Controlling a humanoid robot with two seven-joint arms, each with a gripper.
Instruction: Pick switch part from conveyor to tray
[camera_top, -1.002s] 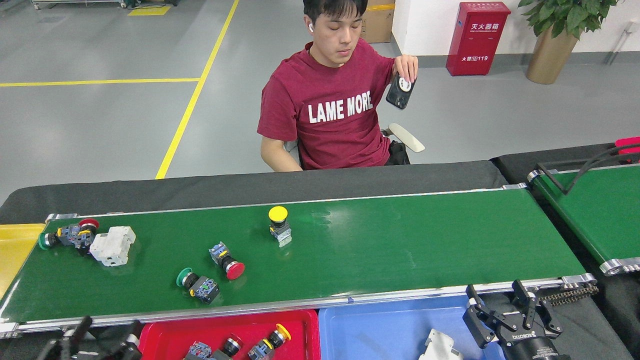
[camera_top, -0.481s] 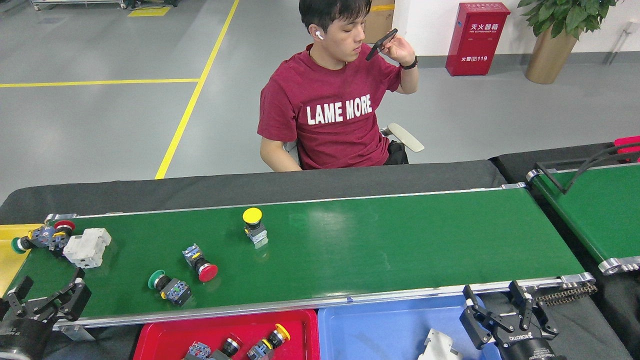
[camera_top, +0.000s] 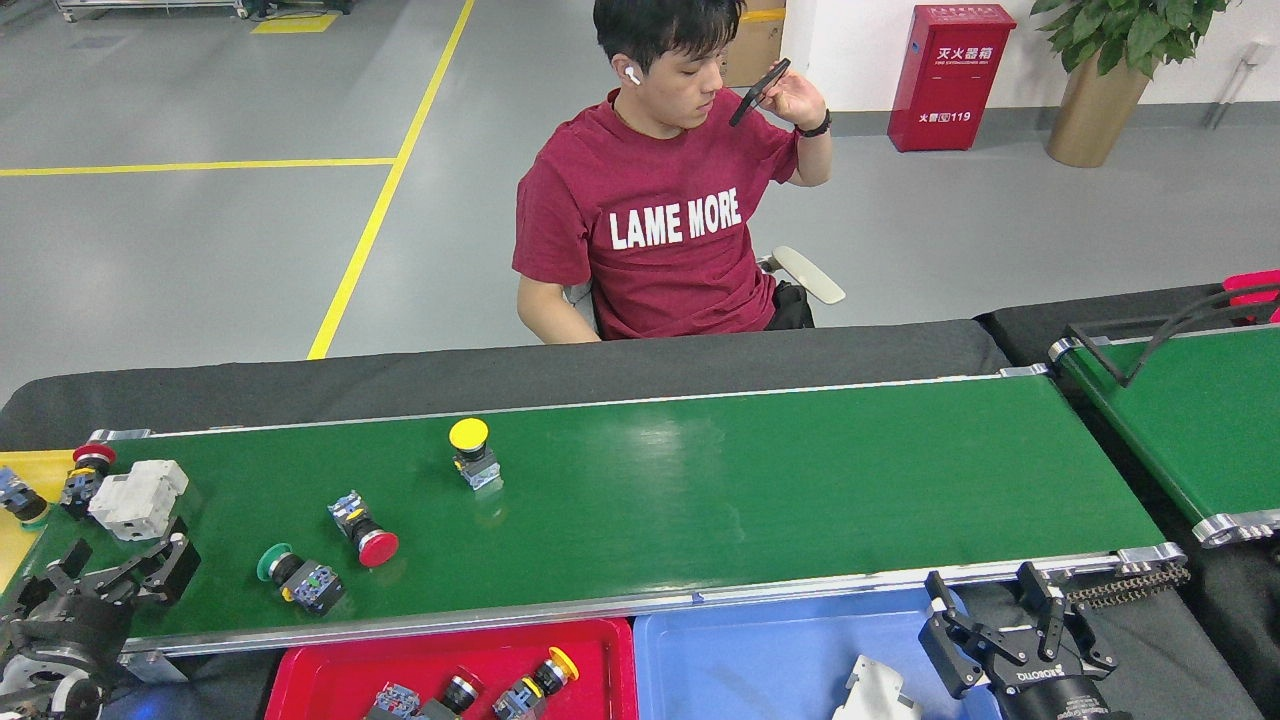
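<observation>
The left gripper (camera_top: 112, 575) hung with its fingers spread over the conveyor (camera_top: 700, 480), near a white block (camera_top: 138, 497). The right gripper (camera_top: 990, 620) pointed level, fingers apart, empty.

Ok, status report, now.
Left gripper open over the conveyor's left end, empty. Right gripper open by the blue tray, empty. Nearest part: white block. Nothing in the way.
</observation>
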